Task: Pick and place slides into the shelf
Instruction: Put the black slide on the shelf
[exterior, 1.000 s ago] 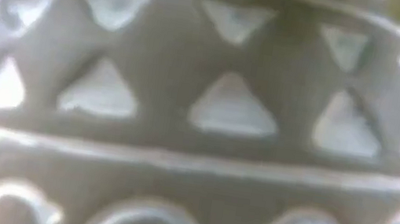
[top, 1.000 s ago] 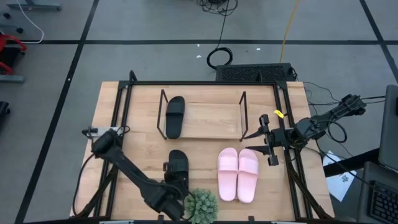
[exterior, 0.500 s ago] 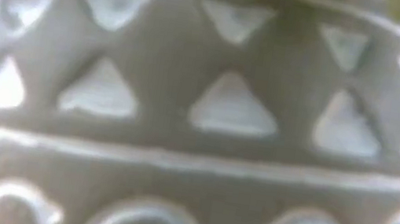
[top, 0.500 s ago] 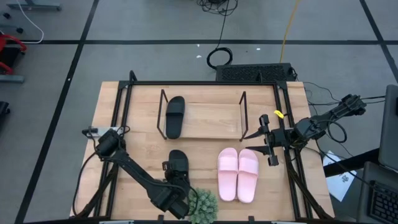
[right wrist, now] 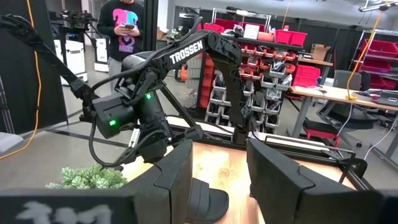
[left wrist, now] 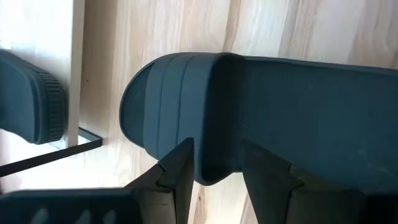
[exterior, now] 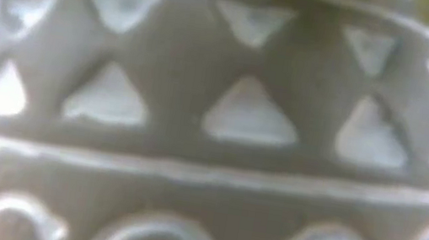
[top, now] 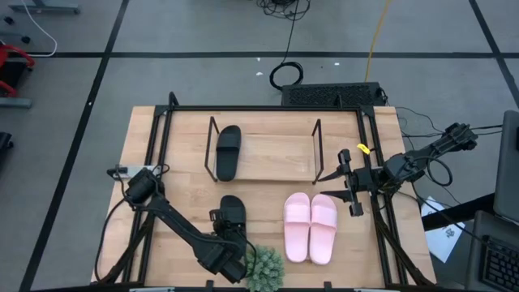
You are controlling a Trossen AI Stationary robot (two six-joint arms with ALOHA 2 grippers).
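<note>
In the high view one black slide (top: 228,152) lies on the shelf (top: 272,158), at its left end. The second black slide (top: 232,209) lies flat on the table in front of the shelf. The pink pair (top: 310,227) lies side by side to its right. My left gripper (top: 225,223) is open over this black slide's near half. In the left wrist view its fingers (left wrist: 180,171) stand on either side of the strap's rear edge. My right gripper (top: 326,185) waits open at the shelf's right end. My left gripper comes from above at the black slide's side edge (left wrist: 217,177), where the strap begins, one finger over the strap and one over the footbed. I cannot tell whether the fingers touch it. The slide lies flat on the table.
A potted plant (top: 263,268) stands at the table's near edge, close to my left wrist; its patterned pot (exterior: 214,120) fills the low view. Black rails (top: 259,108) frame the table. A person (right wrist: 124,28) stands in the room beyond.
My left gripper has come down slightly over the black slide. The slide has stayed where it was.
</note>
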